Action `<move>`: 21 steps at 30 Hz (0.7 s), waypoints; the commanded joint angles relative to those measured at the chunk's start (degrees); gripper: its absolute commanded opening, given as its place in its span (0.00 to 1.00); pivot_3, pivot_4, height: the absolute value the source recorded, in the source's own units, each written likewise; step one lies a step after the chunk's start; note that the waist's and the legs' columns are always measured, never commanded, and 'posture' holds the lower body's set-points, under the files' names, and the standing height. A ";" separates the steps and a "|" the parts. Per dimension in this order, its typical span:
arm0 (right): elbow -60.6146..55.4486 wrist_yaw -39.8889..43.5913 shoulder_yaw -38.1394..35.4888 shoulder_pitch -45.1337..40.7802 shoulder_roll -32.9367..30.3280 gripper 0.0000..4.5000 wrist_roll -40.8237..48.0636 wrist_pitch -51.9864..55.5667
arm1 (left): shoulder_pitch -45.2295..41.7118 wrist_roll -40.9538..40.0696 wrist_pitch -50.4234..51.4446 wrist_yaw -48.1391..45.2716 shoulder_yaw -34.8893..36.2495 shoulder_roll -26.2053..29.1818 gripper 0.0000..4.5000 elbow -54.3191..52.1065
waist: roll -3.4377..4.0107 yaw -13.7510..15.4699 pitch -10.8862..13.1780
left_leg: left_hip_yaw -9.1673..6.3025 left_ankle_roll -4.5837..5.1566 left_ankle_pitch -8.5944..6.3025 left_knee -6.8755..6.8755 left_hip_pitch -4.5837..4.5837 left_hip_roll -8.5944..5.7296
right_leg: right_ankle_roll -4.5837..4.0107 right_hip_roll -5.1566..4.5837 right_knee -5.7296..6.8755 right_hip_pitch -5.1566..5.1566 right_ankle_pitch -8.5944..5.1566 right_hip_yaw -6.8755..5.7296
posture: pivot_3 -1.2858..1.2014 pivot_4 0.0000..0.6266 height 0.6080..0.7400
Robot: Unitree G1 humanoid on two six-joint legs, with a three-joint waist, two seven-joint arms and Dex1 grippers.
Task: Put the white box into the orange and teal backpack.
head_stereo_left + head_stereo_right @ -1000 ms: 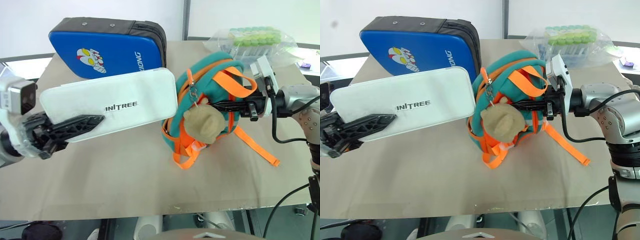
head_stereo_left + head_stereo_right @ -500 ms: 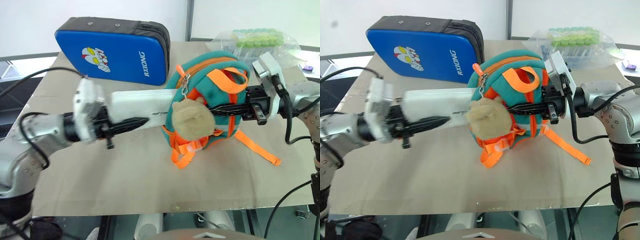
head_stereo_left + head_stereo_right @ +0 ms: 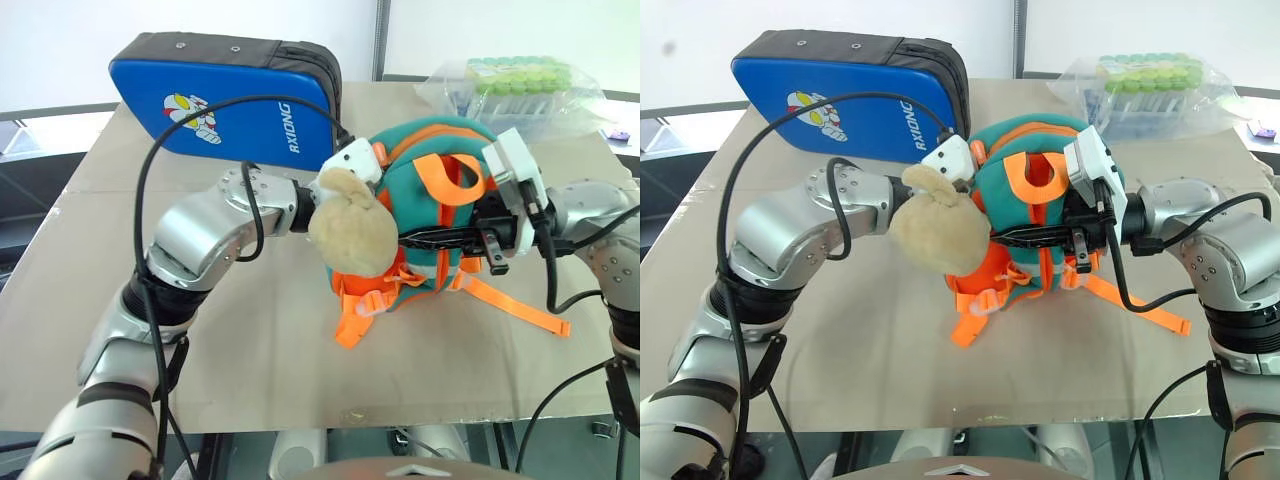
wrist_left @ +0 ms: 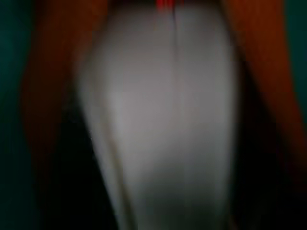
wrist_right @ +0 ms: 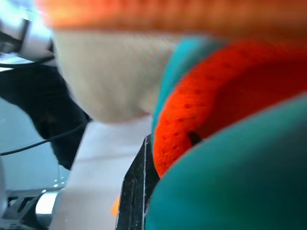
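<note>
1. The big blue padded case [image 3: 235,105] at the bench [image 3: 250,340] rear is showing "RXIONG".
2. The right gripper [image 3: 415,238] is pinching the orange and teal backpack [image 3: 435,215], jaws pressed together.
3. The left gripper [image 3: 350,165] is sitting buried in the backpack opening; jaw spread cannot be told.
4. The white box [image 4: 163,120] is lying inside the backpack, seen in the left wrist view.

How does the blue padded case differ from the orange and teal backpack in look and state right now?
The blue padded case is flat, rectangular, printed with a cartoon figure; the orange and teal backpack is rounded, with straps and a tan plush toy. The case lies untouched; the backpack has both arms at it. Both rest on the table.
</note>
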 commanded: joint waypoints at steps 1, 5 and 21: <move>-1.25 -3.53 -1.59 -0.18 -0.69 0.00 -2.67 -1.78 | 2.98 -3.73 1.07 -1.47 9.90 1.71 0.97 0.78 | 0.00 -0.22 0.00 | 0.00 0.00 0.00 0.01 0.01 0.00 | 0.00 0.00 0.01 0.00 0.00 0.01 | 0.52 0.24 1.00; 1.35 -7.97 -0.52 -2.17 1.07 0.00 -5.56 -1.57 | 5.91 -19.35 9.90 -7.18 28.30 6.53 0.99 5.67 | -0.01 -1.35 0.01 | -0.04 0.00 0.00 0.08 0.01 0.05 | 0.00 0.04 0.09 0.00 0.00 -0.02 | 0.52 0.24 1.00; 6.37 -12.23 1.44 -4.86 8.37 0.00 -10.84 -4.13 | 18.89 -46.61 22.52 19.45 44.04 -2.41 0.99 -0.76 | -0.20 0.18 -0.06 | -0.18 0.01 0.00 0.25 -0.02 -0.04 | 0.12 -0.35 -0.02 0.22 0.09 -0.08 | 0.52 0.24 1.00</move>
